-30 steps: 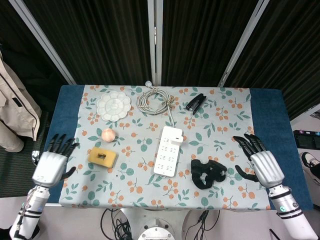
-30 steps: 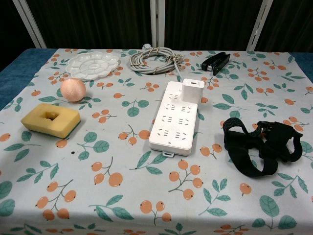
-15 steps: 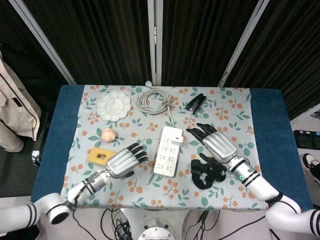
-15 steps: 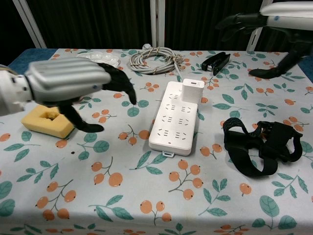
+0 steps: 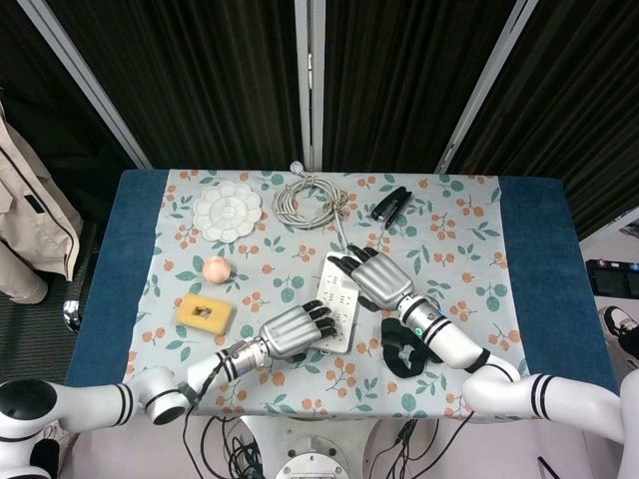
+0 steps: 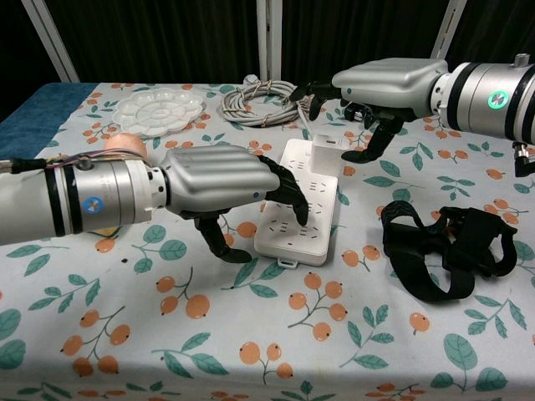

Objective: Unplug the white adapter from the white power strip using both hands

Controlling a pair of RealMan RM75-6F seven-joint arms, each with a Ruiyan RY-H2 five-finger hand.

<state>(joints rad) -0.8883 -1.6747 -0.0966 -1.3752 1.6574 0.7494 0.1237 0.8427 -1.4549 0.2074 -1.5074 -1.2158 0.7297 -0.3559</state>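
Note:
The white power strip lies lengthwise at the table's middle. The white adapter stands plugged into its far end. My left hand reaches in from the left, and its fingertips lie on the strip's near half with the thumb beside the left edge. My right hand hovers over the adapter with fingers spread. Its thumb hangs just right of the adapter and holds nothing. The head view hides the adapter under that hand.
A black strap lies right of the strip. On the left are a yellow sponge and a pink ball. A white palette, a coiled grey cable and a black stapler sit along the back.
Both hands came in from the table's sides to the strip. The left now rests its fingertips on the near half, and the right has moved over the adapter.

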